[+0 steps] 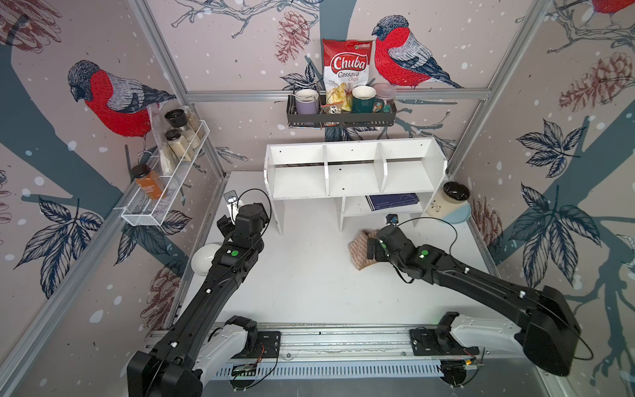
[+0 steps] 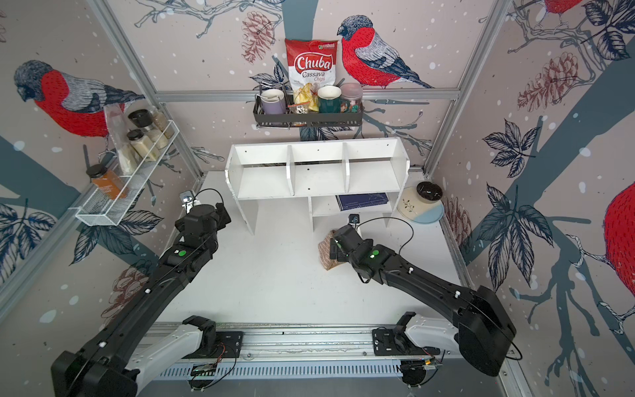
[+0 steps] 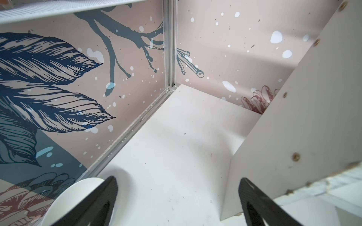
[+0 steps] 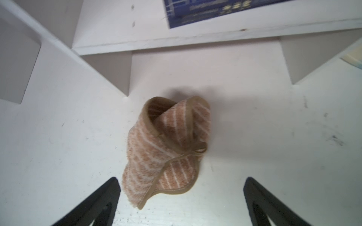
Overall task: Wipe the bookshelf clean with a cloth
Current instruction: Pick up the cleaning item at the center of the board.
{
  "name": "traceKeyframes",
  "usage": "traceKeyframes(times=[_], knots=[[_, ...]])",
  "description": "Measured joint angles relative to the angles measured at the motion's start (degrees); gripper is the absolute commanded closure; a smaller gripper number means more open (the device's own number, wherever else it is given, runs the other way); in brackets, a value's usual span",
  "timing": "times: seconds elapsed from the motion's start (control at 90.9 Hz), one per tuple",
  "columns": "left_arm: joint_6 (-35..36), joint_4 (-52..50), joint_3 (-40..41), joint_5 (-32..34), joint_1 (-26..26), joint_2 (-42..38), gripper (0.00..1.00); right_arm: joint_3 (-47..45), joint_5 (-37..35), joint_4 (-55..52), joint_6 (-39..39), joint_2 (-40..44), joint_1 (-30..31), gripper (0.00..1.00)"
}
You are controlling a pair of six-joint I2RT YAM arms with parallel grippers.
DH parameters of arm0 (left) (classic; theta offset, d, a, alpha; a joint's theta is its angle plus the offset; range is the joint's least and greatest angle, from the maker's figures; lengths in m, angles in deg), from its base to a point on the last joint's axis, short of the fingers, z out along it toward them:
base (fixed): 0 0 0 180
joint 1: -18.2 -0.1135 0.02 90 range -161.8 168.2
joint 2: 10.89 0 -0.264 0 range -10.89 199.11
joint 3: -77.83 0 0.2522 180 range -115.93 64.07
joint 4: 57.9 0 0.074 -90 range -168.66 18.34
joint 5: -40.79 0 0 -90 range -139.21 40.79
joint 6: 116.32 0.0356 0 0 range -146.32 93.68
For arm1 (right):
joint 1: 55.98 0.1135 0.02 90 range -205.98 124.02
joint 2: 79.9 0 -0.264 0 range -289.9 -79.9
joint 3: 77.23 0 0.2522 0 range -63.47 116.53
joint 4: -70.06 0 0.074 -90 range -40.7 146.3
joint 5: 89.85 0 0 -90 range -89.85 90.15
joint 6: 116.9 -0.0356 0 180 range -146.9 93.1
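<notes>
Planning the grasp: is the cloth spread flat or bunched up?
Bunched. The cloth lies folded over itself on the table, its hemmed edges curled up.

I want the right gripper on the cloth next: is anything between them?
Nothing visible. The cloth lies crumpled on the bare table, straight ahead of the open right gripper. The bookshelf stands beyond the cloth, not in the path.

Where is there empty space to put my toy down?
The table is bare in the middle, between the white bowl and the cloth, before the bookshelf. Its three top compartments are empty too. Crowded: the plate corner.
</notes>
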Motion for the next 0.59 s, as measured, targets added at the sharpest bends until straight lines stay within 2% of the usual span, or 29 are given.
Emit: traceKeyframes(times=[0.088, 0.242, 0.297, 0.319, 0.352, 0.418, 0.462, 0.484, 0.594], knots=[[-1.8, -4.0, -3.2, -2.5, 0.0, -0.5, 0.05, 0.0, 1.3, 2.7, -0.2, -5.4, 0.3, 0.00], [-3.5, -8.7, -4.9, -5.1, 0.0, -2.5, 0.05, 0.7, 4.6, 7.1, -0.3, -15.5, 0.4, 0.15], [-4.2, -9.8, -4.8, -5.7, 0.0, -3.1, 0.05, 0.7, 4.9, 8.6, -0.2, -18.4, 0.1, 0.25], [-4.4, -10.0, -4.8, -6.1, 0.0, -3.3, 0.05, 0.7, 5.2, 9.2, -0.2, -19.4, -0.1, 0.32], [-4.4, -10.2, -4.8, -6.5, 0.0, -3.3, 0.05, 0.5, 5.4, 10.3, -0.3, -20.5, -0.5, 0.46], [-4.6, -11.1, -5.0, -7.3, 0.0, -3.0, 0.05, 0.1, 4.4, 12.1, -0.1, -21.9, -1.1, 0.82], [-4.7, -11.9, -5.4, -8.0, 0.0, -2.5, 0.04, 0.1, 4.2, 13.3, -0.1, -22.2, -1.3, 0.96], [-4.7, -12.1, -5.7, -8.2, 0.0, -2.3, 0.04, 0.1, 4.2, 13.7, -0.1, -22.3, -1.4, 1.00], [-5.2, -12.5, -8.0, -9.9, 0.0, -1.3, 0.05, -0.3, 3.4, 13.2, 0.6, -19.4, 0.5, 1.00]])
